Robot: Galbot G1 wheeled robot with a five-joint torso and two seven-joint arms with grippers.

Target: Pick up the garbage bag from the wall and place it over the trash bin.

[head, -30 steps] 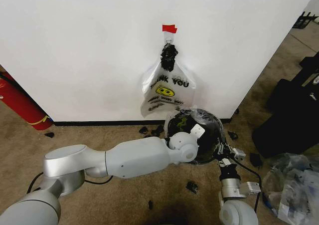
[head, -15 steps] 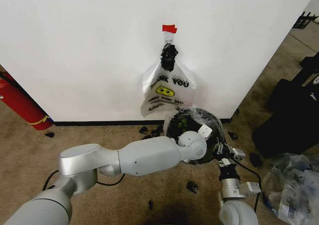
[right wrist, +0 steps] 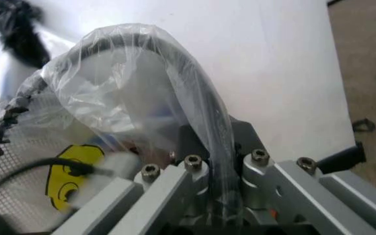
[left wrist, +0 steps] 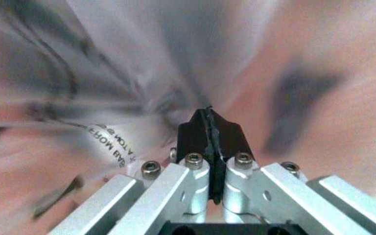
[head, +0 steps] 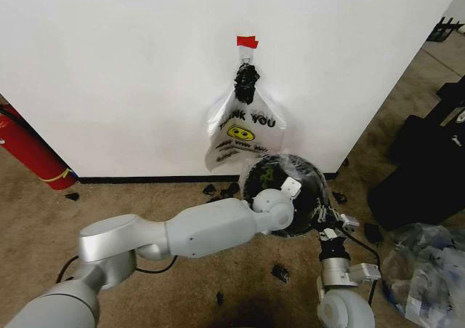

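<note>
Right gripper (right wrist: 211, 196) at the near rim of the trash bin (head: 309, 219), pinched tight on the rim and the garbage bag (right wrist: 129, 93). Left gripper (left wrist: 211, 147) down inside the bin, pressed tight on bag plastic. Bag stretched over the bin's mouth. Behind the bin, a "THANK YOU" bag (head: 243, 135) hanging on the wall (head: 116, 73).

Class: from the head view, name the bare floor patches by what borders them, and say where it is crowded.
Bare carpet lies between the long red fire extinguisher and the silver left arm. It is crowded around the black-rimmed trash bin and near the heap of clear plastic wrap and the black bags.
</note>
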